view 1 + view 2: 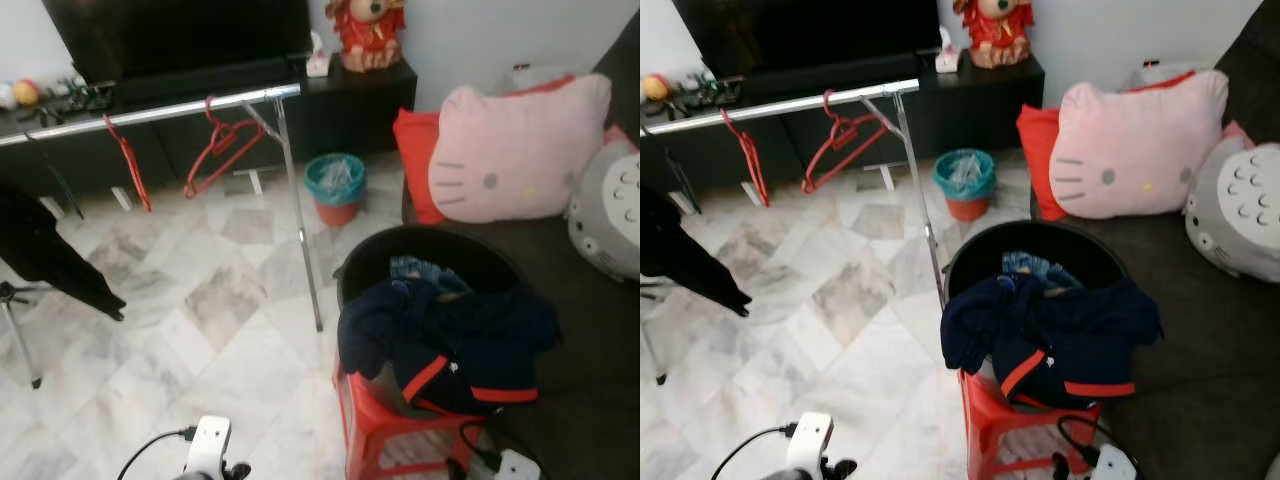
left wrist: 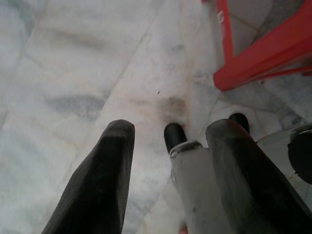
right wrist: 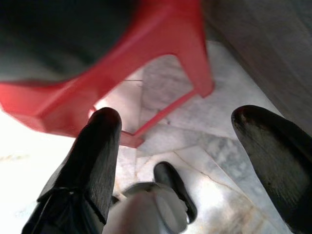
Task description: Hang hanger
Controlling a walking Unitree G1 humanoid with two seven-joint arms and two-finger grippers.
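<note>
- left gripper (image 2: 168, 161): hangs low over the pale marble-tiled floor (image 1: 200, 300), its two black fingers spread apart with nothing between them. it looks idle, parked at the robot's side.
- right gripper (image 3: 185, 156): also low, fingers wide apart and empty. just ahead of it stands the red plastic stool (image 1: 385, 425), with the edge of the dark grey sofa (image 1: 580, 330) beside it.
- round black laundry basket (image 1: 360, 262): sits on that stool, above the right gripper. a dark navy garment with red stripes (image 1: 450, 350) is draped over its rim, presumably raised there for easy reach.
- task items: two red wire-frame hangers already hook over the silver metal rail of the clothes rack (image 1: 150, 112), well ahead of both grippers. one (image 1: 222, 145) hangs tilted near the rail's end; the other (image 1: 128, 160) hangs further toward the left gripper's side.
- a black garment (image 1: 45, 250) hangs at the rack's far left end.
- judgement: neither gripper holds a hanger, so either the hanging is finished or the next hanger is not yet taken up.
- other: small teal waste bin (image 1: 336, 186) stands beyond the rack; pink cat-face cushion (image 1: 515, 150) rests on the sofa.
</note>
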